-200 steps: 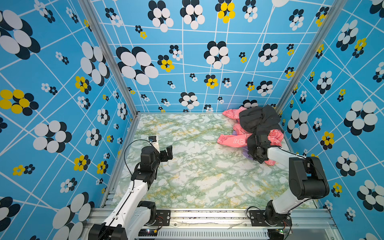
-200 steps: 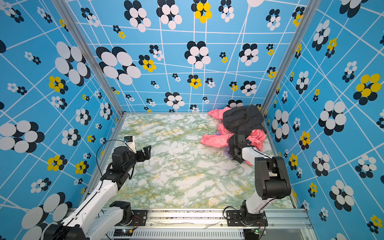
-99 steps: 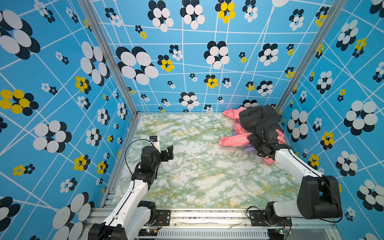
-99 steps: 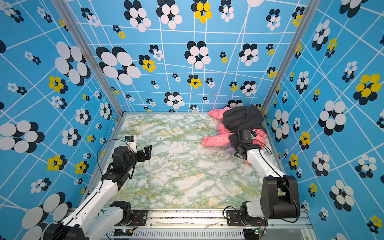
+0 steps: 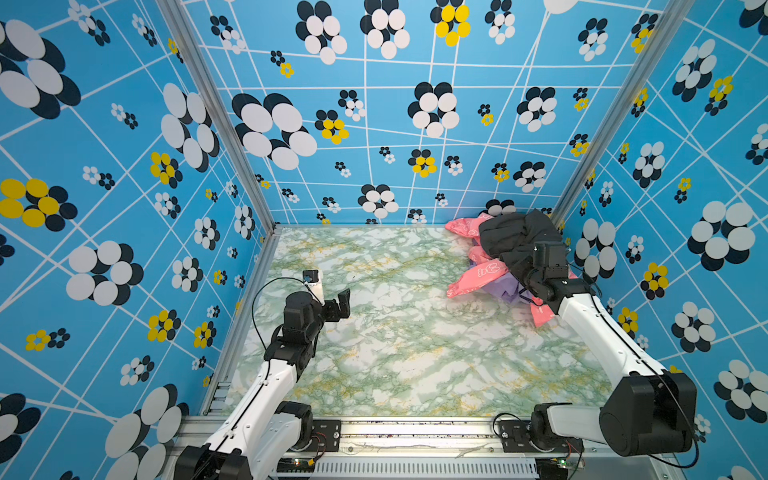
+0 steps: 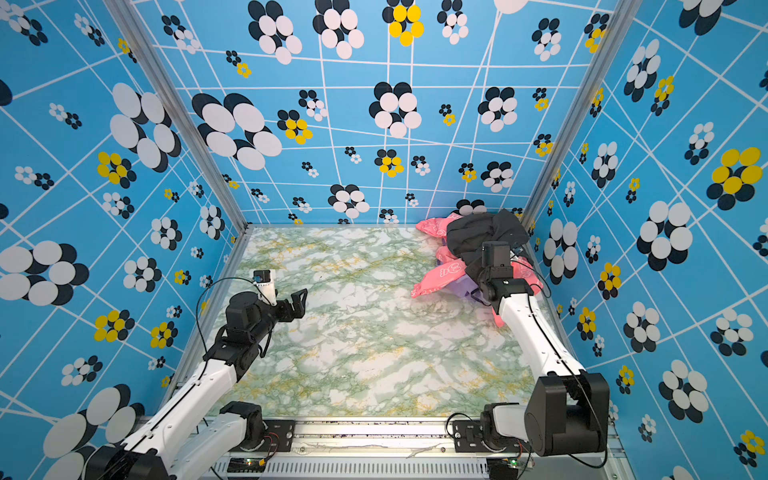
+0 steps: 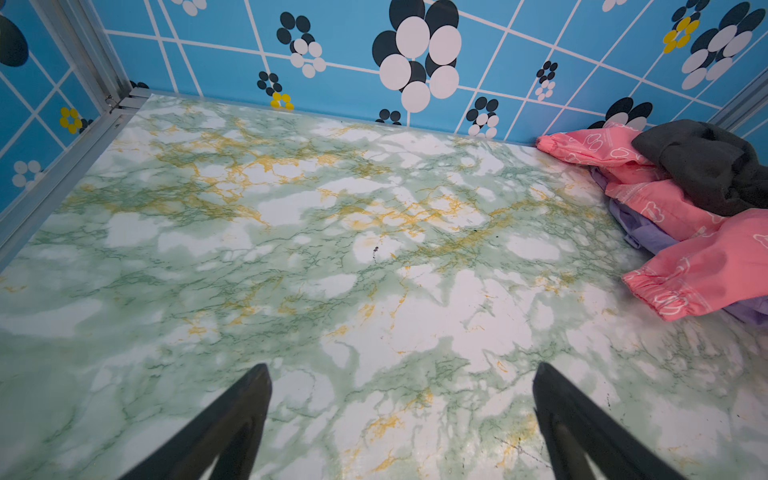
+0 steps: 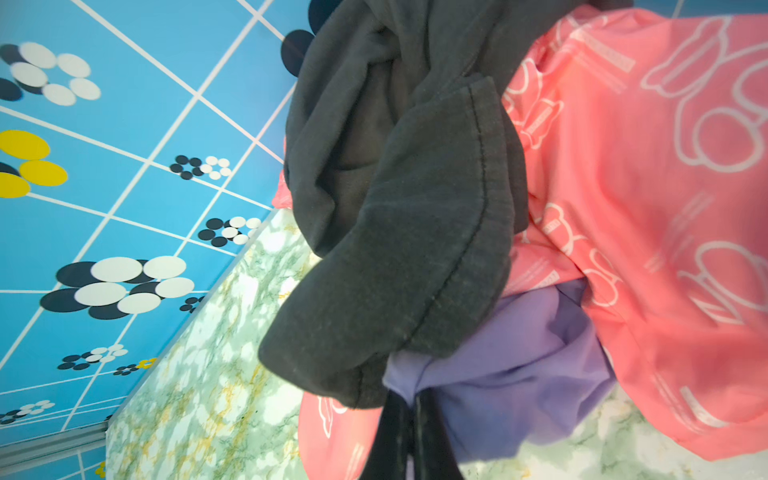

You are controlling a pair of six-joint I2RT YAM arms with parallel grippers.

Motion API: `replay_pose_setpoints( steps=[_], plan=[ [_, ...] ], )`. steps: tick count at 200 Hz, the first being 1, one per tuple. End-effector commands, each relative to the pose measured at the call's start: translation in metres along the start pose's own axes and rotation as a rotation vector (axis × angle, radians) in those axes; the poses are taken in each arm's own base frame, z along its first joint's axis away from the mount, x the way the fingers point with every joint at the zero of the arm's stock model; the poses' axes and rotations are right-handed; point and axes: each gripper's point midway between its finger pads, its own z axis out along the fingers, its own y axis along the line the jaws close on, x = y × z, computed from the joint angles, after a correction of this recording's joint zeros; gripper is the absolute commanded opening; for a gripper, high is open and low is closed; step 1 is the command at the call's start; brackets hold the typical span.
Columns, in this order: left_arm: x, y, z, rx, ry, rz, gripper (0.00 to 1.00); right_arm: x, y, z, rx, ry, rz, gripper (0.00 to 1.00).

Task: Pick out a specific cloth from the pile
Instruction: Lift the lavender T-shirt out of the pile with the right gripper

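The glossy green-veined marble bench carries the pile in its far right corner. A crumpled matte black garment tops a slick pink garment with white outlines. The cloth, smooth lavender, lies bottommost, 1 fold pinched in the closed right claw. The left claw hovers agape.
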Motion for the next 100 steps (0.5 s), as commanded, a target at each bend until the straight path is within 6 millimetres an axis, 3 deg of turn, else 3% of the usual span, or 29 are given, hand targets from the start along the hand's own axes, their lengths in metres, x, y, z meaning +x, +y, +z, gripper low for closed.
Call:
replay_pose_setpoints(
  steps=[1,36,75,100],
  plan=[
    [-0.003,-0.007,0.004,0.029,-0.009,0.026,0.99,-0.038,0.033,-0.031,-0.092,-0.120,-0.016,0.00],
    [-0.009,-0.015,0.013,0.057,-0.006,0.034,0.99,-0.060,0.055,-0.053,-0.155,-0.179,-0.030,0.00],
    [-0.020,-0.041,0.015,0.146,-0.018,0.078,0.99,-0.076,0.076,-0.069,-0.208,-0.221,-0.053,0.00],
    [-0.026,-0.052,0.011,0.176,-0.029,0.089,0.99,-0.070,0.098,-0.074,-0.254,-0.212,-0.099,0.00]
  ],
)
